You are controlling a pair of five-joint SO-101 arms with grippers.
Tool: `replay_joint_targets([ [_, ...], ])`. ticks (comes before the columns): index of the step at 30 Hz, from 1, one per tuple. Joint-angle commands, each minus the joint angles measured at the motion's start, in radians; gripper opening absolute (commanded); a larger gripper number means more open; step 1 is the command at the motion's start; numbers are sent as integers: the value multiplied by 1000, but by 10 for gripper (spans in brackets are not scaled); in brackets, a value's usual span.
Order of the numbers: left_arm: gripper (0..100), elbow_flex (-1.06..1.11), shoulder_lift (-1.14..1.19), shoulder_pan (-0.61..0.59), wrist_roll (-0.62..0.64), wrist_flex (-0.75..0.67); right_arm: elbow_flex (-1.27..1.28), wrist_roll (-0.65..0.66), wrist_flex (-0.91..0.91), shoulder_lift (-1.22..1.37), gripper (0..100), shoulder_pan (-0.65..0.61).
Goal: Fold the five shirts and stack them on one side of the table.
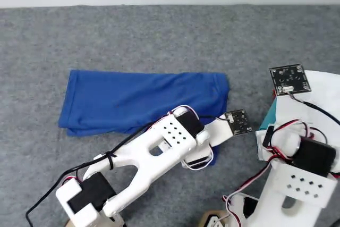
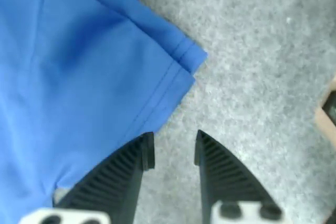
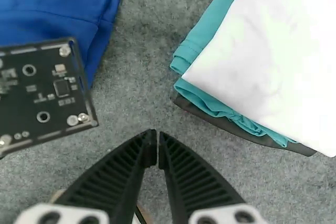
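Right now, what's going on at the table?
The left claw hangs open at a corner of the blue shirt, which lies partly folded on the grey table; it grips nothing. The right claw is shut and empty over bare table between that shirt and the stack of folded shirts, white on top.

Plain blue shirt (image 1: 143, 102), speckled grey table (image 1: 159, 30), white shirt (image 3: 273, 51) at 3 o'clock, teal shirt (image 3: 202, 40) under it, dark grey shirt (image 3: 283, 145) lowest, white left arm (image 1: 143, 158), white right arm (image 1: 297, 187), black circuit board (image 3: 42, 87).
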Motion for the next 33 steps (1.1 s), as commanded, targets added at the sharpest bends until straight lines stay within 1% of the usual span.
replay_joint_targets([
  [1,142,2,-57,-2,-11,-49,-5,5,39,-12,19,13],
  [3,151,2,-57,-2,-9,-74,-5,5,39,-12,19,13],
  [6,214,2,-55,-2,-3,-92,-5,5,41,-12,19,13],
  [8,235,2,-55,-2,-3,-94,-5,5,41,-12,19,13],
  [13,235,12,-38,-2,-8,-109,-5,5,41,-12,19,13],
  [19,235,-5,91,-6,-5,-123,-5,5,41,-12,19,13],
  [25,235,-96,137,-78,-9,-152,-5,5,41,-12,19,13],
  [33,235,-110,221,-72,-11,-149,-5,5,41,-12,19,13],
])
